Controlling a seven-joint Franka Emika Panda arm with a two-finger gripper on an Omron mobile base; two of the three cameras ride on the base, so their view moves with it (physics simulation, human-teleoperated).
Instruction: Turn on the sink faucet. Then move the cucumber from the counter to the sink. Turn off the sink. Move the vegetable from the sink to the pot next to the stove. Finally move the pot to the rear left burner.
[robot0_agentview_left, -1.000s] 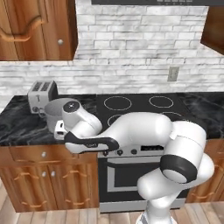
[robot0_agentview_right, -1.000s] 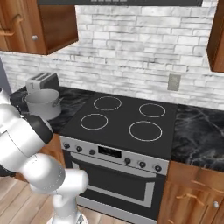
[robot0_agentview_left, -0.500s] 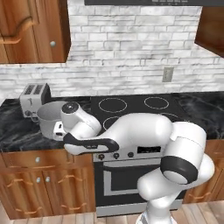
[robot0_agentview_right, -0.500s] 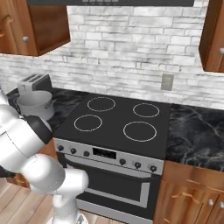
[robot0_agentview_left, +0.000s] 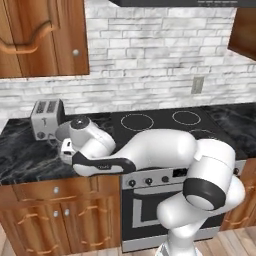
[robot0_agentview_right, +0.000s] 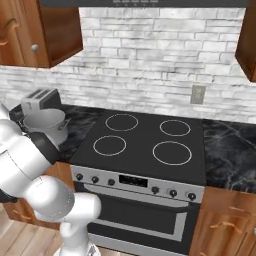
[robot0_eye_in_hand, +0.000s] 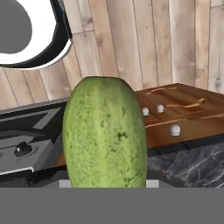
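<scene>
Claw grips the cucumber (robot0_eye_in_hand: 104, 133) near the pot (robot0_agentview_right: 46, 124); no writing legible.

Mottled yellowish-green cucumber (robot0_eye_in_hand: 104, 133). Silver-grey pot (robot0_agentview_right: 46, 125) and silver toaster (robot0_agentview_left: 46, 117) on a glossy black, pale-veined counter (robot0_agentview_left: 25, 155). Black stove (robot0_agentview_right: 145, 145) with white burner rings, brown wooden cabinets (robot0_agentview_left: 55, 212), whitish-grey brick wall (robot0_agentview_right: 150, 55).

A whitewashed brick wall (robot0_agentview_right: 150, 40) backs brown wooden cabinets (robot0_agentview_left: 45, 40), a black stove (robot0_agentview_right: 150, 145) and plank floor (robot0_eye_in_hand: 144, 43).
</scene>
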